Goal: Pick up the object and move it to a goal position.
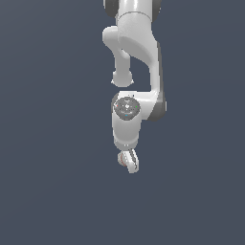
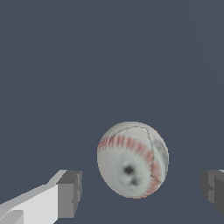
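Observation:
The ball (image 2: pixel 132 159) is whitish-grey with thin red stitch marks and lies on the dark ground. In the wrist view it sits between my two fingers, with a gap on each side: one grey fingertip (image 2: pixel 69 194) on one side, the other fingertip (image 2: pixel 213 187) on the far side. My gripper (image 2: pixel 141 189) is open around the ball and does not touch it. In the exterior view my gripper (image 1: pixel 129 162) points down at the middle of the scene. The ball is partly hidden there behind the fingers.
A plain dark blue-grey ground (image 1: pixel 48 191) fills both views. The white arm (image 1: pixel 136 52) comes down from the top of the exterior view. No other object or goal marker shows.

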`<action>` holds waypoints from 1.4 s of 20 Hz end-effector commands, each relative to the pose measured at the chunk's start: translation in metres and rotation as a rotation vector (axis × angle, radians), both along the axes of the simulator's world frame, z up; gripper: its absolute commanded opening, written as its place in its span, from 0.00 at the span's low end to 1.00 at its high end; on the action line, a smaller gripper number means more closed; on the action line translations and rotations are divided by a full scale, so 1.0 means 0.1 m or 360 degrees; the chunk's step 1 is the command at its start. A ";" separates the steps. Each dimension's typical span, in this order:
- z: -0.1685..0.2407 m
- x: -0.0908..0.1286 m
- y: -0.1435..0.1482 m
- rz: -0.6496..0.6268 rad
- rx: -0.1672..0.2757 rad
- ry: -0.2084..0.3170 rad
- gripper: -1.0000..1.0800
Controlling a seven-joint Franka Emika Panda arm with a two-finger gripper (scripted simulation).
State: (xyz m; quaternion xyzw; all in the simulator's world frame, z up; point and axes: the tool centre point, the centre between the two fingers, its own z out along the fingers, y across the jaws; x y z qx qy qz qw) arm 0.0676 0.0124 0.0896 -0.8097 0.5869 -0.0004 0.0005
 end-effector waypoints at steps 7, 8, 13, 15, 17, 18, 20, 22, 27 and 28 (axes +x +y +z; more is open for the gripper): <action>-0.39 -0.01 0.00 -0.0006 0.0000 0.0002 0.96; -0.41 -0.01 0.00 -0.0006 0.0000 0.0002 0.96; -0.42 0.00 0.00 -0.0006 0.0000 0.0002 0.00; -0.42 0.00 0.00 -0.0006 0.0000 0.0002 0.00; -0.42 0.00 0.00 -0.0006 0.0000 0.0002 0.00; -0.42 0.00 0.00 -0.0006 0.0000 0.0002 0.00; -0.42 0.00 0.00 -0.0006 0.0000 0.0002 0.00; -0.42 0.00 0.00 -0.0006 0.0000 0.0002 0.00; -0.40 -0.02 -0.01 -0.0006 0.0000 0.0003 0.00; -0.38 -0.03 -0.01 -0.0006 0.0000 0.0003 0.00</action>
